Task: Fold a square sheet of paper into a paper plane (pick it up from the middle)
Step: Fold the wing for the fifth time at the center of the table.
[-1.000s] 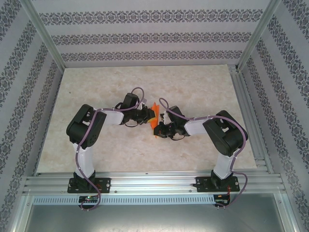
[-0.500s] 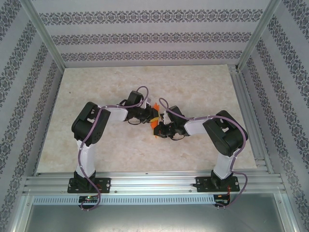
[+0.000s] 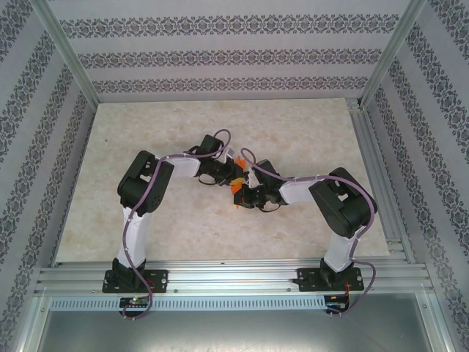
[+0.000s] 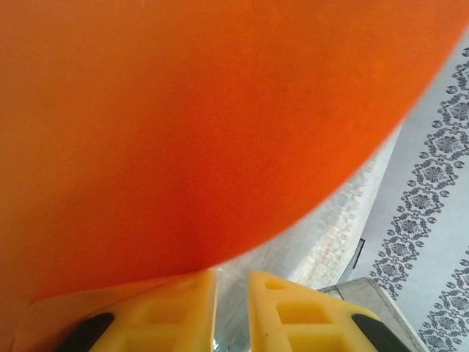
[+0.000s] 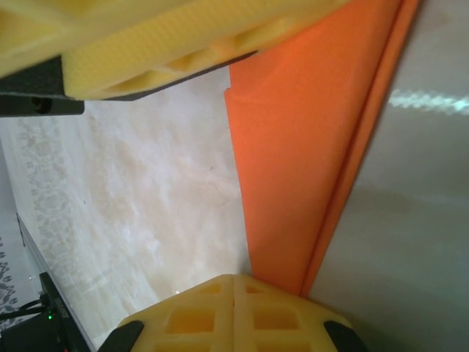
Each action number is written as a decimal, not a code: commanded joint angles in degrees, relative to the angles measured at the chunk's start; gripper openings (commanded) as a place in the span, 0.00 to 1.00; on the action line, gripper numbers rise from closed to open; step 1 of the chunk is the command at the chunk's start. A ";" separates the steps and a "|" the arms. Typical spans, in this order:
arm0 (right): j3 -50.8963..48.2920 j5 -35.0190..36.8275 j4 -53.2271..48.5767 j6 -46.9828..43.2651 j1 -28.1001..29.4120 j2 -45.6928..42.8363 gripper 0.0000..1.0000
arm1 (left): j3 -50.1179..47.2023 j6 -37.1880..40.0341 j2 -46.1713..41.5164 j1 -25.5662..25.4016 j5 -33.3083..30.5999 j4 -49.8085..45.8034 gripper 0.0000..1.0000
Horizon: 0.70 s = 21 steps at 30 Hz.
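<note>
One paper (image 3: 235,188), edges cut off

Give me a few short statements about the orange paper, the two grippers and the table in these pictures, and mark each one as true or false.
1. The thin bright orange paper sheet sits between the left gripper and the right gripper, near the middle of the table. True.
2. The right gripper's fingers are pressed together on the sheet. True.
3. The left gripper's fingers touch each other with no gap. False: the left wrist view shows a narrow gap between them.
4. The table is dark wood. False: the table is pale and marbled.
</note>
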 commanded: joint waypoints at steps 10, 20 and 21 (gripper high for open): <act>-1.84 5.27 -15.41 -4.91 1.18 2.54 0.00 | 12.74 4.81 7.24 0.54 -8.20 -10.00 0.26; -1.65 4.42 -15.71 -5.69 1.16 2.32 0.00 | 21.44 4.38 10.66 0.63 -13.55 -14.91 0.33; -1.61 4.26 -15.46 -5.70 1.18 2.36 0.00 | 21.76 3.74 11.00 0.54 -13.33 -14.48 0.35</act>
